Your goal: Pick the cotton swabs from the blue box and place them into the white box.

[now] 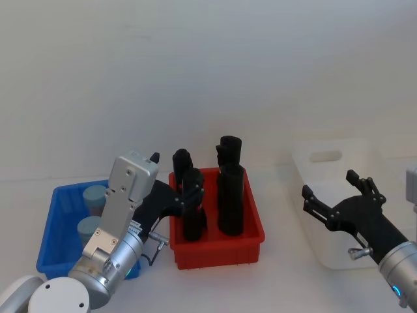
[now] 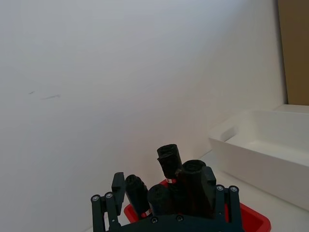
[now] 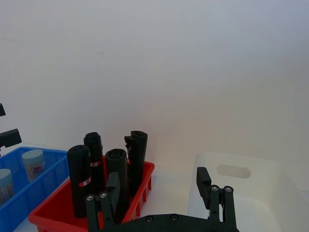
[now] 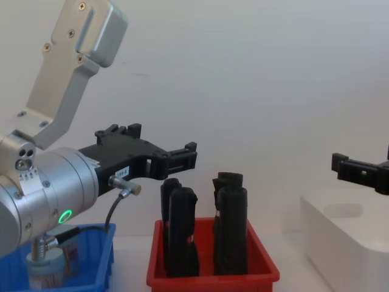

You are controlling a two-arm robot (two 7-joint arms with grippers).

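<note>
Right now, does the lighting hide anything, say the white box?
Head view: the white box almost melts into the pale table, only its oval recess and rim shading marking it; no glare. Left wrist view: the open left claw blends with the black rolls behind it. Right wrist view: soft shading outlines that box past the right claw.

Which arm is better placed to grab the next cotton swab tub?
Left. The left pincer, open, hangs by the blue box holding the cotton swabs; the right pincer, also open, hangs over the white box, beyond the red bin.
</note>
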